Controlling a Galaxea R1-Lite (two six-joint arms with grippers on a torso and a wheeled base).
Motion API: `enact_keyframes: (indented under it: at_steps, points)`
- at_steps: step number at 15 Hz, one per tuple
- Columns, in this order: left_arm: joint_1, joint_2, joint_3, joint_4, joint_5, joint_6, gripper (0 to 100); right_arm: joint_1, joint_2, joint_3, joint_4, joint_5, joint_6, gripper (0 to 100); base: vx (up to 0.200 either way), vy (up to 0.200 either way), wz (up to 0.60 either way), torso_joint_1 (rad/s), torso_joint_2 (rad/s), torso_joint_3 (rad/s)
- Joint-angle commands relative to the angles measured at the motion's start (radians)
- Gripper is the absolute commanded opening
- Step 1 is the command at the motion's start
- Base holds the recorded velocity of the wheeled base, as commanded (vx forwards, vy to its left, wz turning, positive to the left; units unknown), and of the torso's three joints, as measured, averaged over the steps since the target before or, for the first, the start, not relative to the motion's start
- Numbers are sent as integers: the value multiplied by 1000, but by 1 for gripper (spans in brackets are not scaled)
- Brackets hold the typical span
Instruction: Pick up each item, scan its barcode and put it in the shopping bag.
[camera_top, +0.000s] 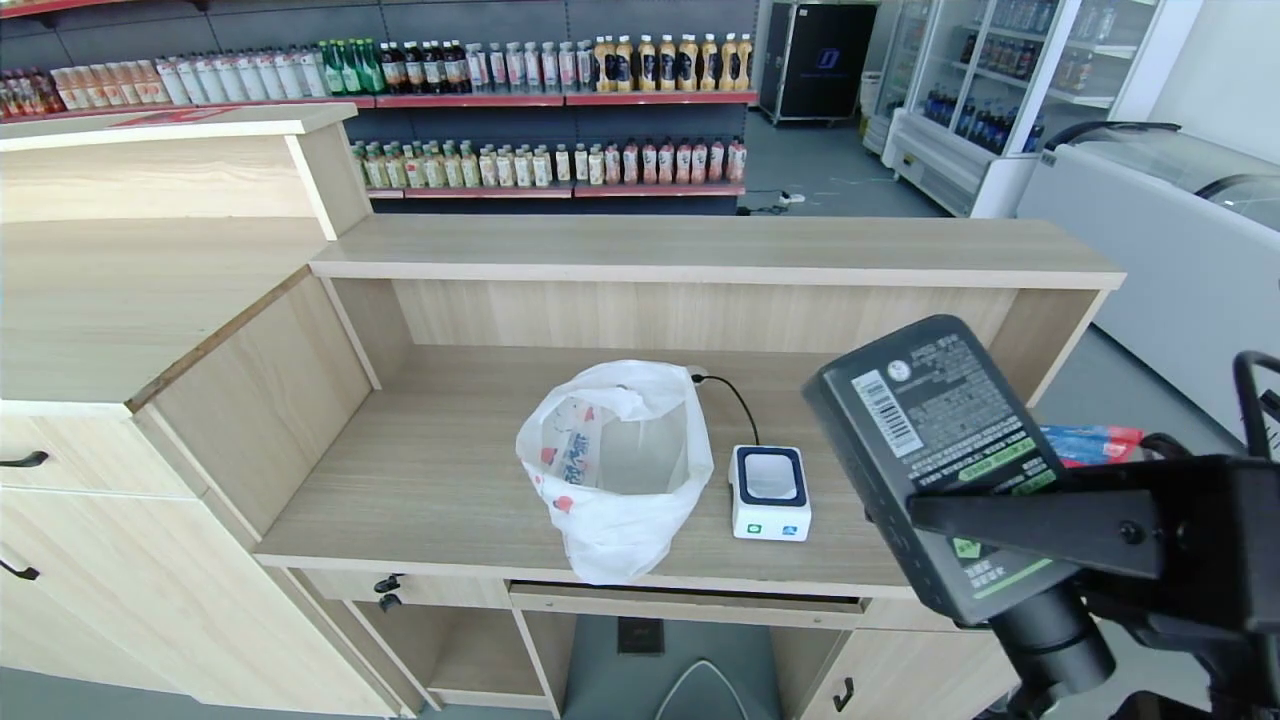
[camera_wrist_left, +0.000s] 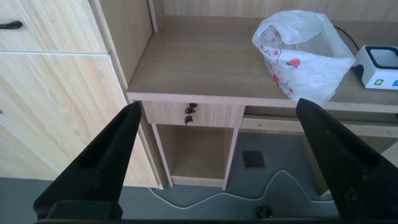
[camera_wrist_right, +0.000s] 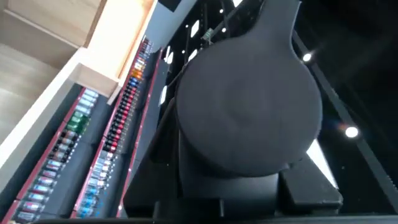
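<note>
Scanner (camera_top: 769, 492): small white box, glossy dark window on top, thin black cable (camera_top: 735, 400) running behind it. It sits on my pale wood-grain counter (camera_top: 430, 470).

Shopping bag (camera_top: 615, 465): thin crinkled white plastic with red print, mouth open, just beside the scanner on its left.

Bottle (camera_top: 930, 430): flat, matte dark grey, round cap down, barcode label facing me. It is raised right of the scanner, nearer than it.

Right gripper (camera_top: 940, 515): clamped across the bottle's lower body.

Left gripper (camera_wrist_left: 217, 124): black wedge fingers (camera_wrist_left: 99, 168) spread wide, holding nothing, raised before the counter, well left of the scanner.
</note>
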Motion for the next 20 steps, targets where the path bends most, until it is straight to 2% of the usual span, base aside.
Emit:
enact_keyframes:
  at_steps: [1, 5, 8, 12, 20]
  points:
    - [0, 0, 0, 0, 0, 0, 100, -28, -112, 13, 3, 10, -9, 0, 0, 0, 0, 0, 0, 0]
    - [0, 0, 0, 0, 0, 0, 100, -50, -168, 21, 13, 73, -72, 0, 0, 0, 0, 0, 0, 0]
    - [0, 0, 0, 0, 0, 0, 100, -50, -184, 24, 145, 126, -138, 0, 0, 0, 0, 0, 0, 0]
    - [0, 0, 0, 0, 0, 0, 100, -47, -208, 24, 257, 154, -175, 0, 0, 0, 0, 0, 0, 0]
    - [0, 0, 0, 0, 0, 0, 100, -39, -230, 22, 325, 160, -176, 0, 0, 0, 0, 0, 0, 0]
